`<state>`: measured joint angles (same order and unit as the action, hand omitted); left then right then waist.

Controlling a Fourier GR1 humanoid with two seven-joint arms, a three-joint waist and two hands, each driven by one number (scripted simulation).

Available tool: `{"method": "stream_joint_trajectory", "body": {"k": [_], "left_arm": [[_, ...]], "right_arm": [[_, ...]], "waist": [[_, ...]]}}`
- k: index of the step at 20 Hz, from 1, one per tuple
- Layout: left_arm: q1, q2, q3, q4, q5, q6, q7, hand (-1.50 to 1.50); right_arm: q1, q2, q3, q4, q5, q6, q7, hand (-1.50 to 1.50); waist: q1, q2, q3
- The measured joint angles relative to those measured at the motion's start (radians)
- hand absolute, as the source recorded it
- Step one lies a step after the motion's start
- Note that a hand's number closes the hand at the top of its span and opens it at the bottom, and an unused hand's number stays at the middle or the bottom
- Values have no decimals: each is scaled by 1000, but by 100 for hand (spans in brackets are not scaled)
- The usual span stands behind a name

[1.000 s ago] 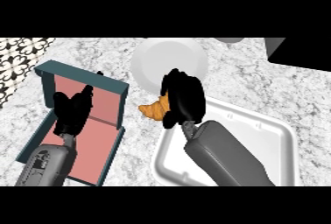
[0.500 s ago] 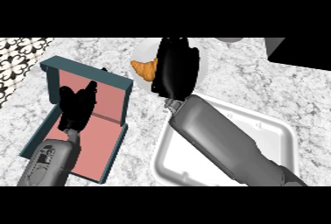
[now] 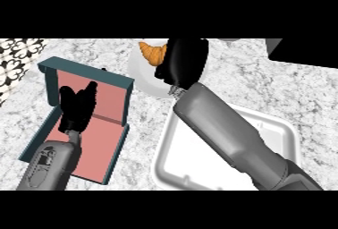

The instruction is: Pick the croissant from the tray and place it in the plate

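Golden ridged croissant (image 3: 154, 52) clasped in right hand (image 3: 185, 62) over seemingly round white plate (image 3: 140, 74)

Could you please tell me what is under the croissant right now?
The white plate lies under the croissant, which the right robot hand holds. The robot hand hides the plate's right part and any contact.

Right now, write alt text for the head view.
The right hand holds an orange croissant over a white plate on the marble counter. The left hand rests open above a teal box; a white tray lies below the right forearm.
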<state>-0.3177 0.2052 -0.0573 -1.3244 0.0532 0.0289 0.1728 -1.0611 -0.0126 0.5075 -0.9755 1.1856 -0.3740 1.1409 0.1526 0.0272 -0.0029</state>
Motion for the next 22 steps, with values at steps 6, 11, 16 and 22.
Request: {"method": "stream_joint_trajectory", "body": {"k": [6,11,16,22], "left_arm": [[22,6,15,-10,5,4,-6,0],[32,15,30,-3,10,-2,-21,0],[41,12,30,-13,6,4,-19,0],[54,13,41,-15,8,3,-25,0]], "right_arm": [[2,0,-7,118,-28,-76,1,150],[6,2,-28,207,-151,-122,-26,150],[53,6,-35,247,-324,-211,-103,-150],[22,8,48,306,-403,-343,-181,-150]], "waist": [[-23,-3,1],[-33,-2,2],[-40,-2,3],[-57,-6,4]]}}
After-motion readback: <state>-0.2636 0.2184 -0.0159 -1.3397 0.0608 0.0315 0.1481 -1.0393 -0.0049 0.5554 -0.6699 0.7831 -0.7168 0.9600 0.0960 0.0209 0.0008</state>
